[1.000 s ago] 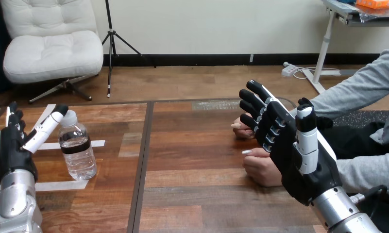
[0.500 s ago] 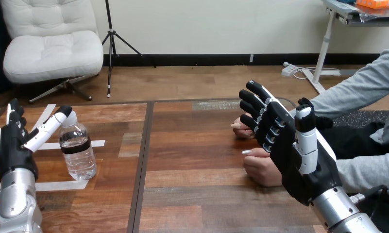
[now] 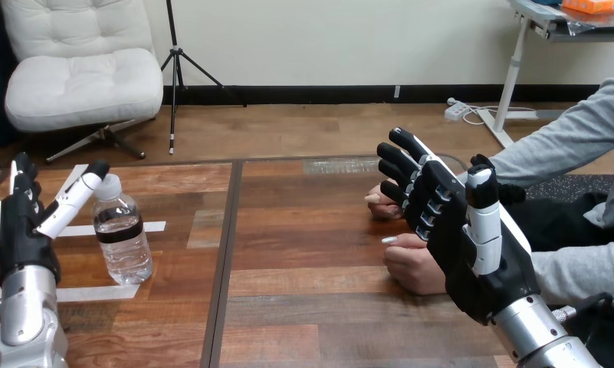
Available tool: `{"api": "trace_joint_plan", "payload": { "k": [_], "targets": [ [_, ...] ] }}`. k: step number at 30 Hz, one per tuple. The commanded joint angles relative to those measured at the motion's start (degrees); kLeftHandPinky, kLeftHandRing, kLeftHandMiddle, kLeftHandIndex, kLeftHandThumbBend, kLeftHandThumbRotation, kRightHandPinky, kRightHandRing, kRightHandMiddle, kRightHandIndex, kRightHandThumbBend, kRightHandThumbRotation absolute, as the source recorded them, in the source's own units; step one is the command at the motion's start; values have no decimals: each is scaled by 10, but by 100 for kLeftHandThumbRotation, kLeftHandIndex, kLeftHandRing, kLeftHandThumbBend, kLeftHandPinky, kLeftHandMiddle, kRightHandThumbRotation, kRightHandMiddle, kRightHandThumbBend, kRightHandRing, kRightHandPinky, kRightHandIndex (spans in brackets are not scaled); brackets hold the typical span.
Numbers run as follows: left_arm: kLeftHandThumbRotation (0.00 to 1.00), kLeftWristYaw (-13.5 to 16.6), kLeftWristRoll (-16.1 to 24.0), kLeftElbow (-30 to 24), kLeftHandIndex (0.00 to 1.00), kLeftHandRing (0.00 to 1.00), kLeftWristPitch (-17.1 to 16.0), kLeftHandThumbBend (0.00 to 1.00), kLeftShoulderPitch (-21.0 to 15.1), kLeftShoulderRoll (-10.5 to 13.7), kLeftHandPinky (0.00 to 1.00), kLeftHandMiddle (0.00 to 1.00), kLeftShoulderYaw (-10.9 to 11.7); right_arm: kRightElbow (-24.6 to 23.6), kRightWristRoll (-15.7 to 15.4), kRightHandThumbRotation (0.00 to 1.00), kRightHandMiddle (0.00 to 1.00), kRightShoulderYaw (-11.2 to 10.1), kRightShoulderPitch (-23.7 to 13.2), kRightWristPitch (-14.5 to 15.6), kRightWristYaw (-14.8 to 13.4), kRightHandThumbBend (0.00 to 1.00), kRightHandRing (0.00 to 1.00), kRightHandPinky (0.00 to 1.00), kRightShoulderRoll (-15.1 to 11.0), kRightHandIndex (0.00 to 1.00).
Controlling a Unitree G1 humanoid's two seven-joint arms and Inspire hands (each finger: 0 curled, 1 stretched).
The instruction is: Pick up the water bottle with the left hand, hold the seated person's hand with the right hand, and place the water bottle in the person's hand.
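The water bottle [image 3: 123,239] is standing upright just beside the left robot hand [image 3: 18,234], which is spread wide, thumb tip near its top.

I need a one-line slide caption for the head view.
Left hand open beside the upright water bottle; right hand open by the person's hands at the table.

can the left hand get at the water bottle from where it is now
Probably yes. The left hand is open and stands right beside the upright water bottle, at its left, with nothing between them on the table. It just has to move before it can close round the bottle, which is outside the thumb.
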Motion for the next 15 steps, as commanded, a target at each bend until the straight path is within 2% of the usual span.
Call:
{"api": "trace_joint_plan", "payload": {
  "k": [1, 8, 15],
  "targets": [
    [47, -8, -3, -3, 100, 100, -19, 100, -8, -1, 100, 100, 3, -24, -3, 100, 95, -5, -25, -1, -1, 100, 98, 100, -1, 96],
    [48, -14, -6, -4, 100, 100, -22, 100, -6, -1, 100, 100, 5, -24, -3, 100, 95, -5, -25, -1, 0, 100, 98, 100, -2, 96],
    [45, -16, -5, -5, 100, 100, -17, 100, -5, 0, 100, 100, 3, -22, -4, 100, 95, -5, -26, -3, 0, 100, 98, 100, -1, 96]
  ]
}}
